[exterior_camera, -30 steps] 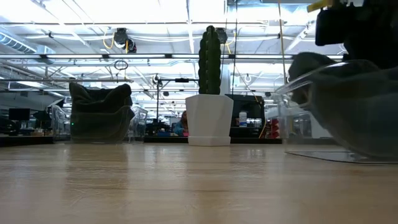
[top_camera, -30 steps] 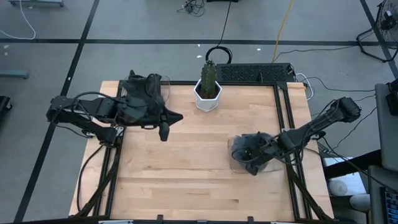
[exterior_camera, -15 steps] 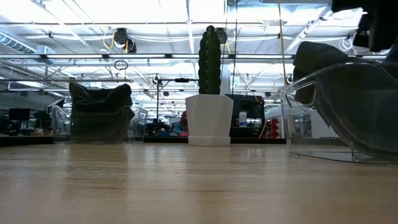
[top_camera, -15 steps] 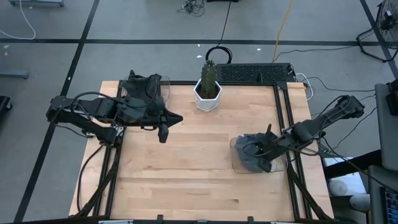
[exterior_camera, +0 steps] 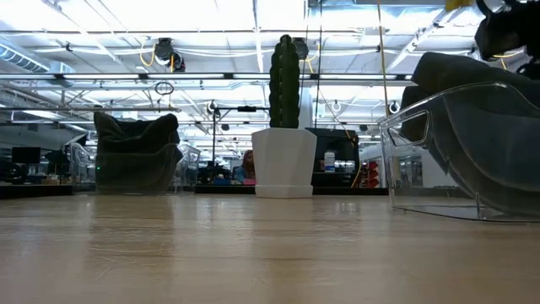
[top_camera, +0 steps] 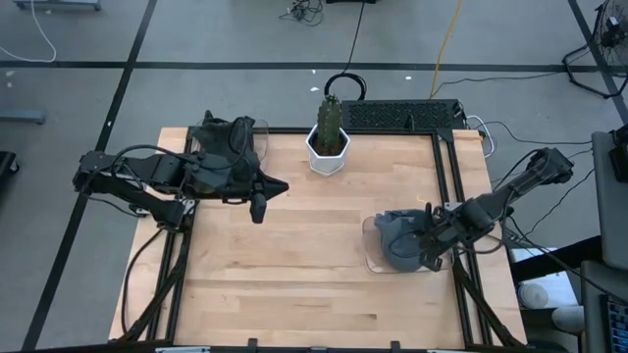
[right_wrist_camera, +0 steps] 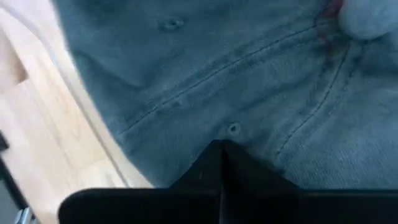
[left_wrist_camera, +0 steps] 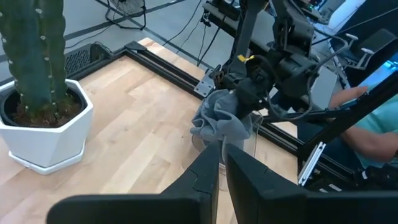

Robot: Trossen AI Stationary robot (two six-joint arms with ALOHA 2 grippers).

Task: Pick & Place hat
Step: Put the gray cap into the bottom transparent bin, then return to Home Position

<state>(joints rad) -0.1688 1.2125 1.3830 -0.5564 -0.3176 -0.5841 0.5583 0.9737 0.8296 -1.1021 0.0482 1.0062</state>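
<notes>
Far-left corner of the table (top_camera: 294, 284), left of the cactus pot (top_camera: 328, 152): a clear bin (exterior_camera: 135, 169) holds a dark hat (top_camera: 228, 137) slumped above its rim; in the high view the left arm covers most of it. Left gripper (top_camera: 259, 204) hangs over bare wood left of the cactus and nearer the front, fingers nearly together with only a thin slit between them, nothing in them. Cactus pot: white, faceted, green cactus (exterior_camera: 284, 82) upright, at the table's far edge near centre. Right of the cactus and toward the front: a second clear bin (top_camera: 375, 257) with a grey hat (top_camera: 397, 235) bunched up and rising over its rim. Right gripper (top_camera: 437, 235) sits at the right side of that hat, fingers clenched tight; the right wrist view shows the fingertips (right_wrist_camera: 219, 163) against grey stitched fabric, but whether cloth is actually pinched cannot be told. Behind the cactus, beyond the table's edge, lies a black perforated panel (top_camera: 402, 116). In the left wrist view a person's sleeve (left_wrist_camera: 373, 134) shows, cut off at the picture's edge.
</notes>
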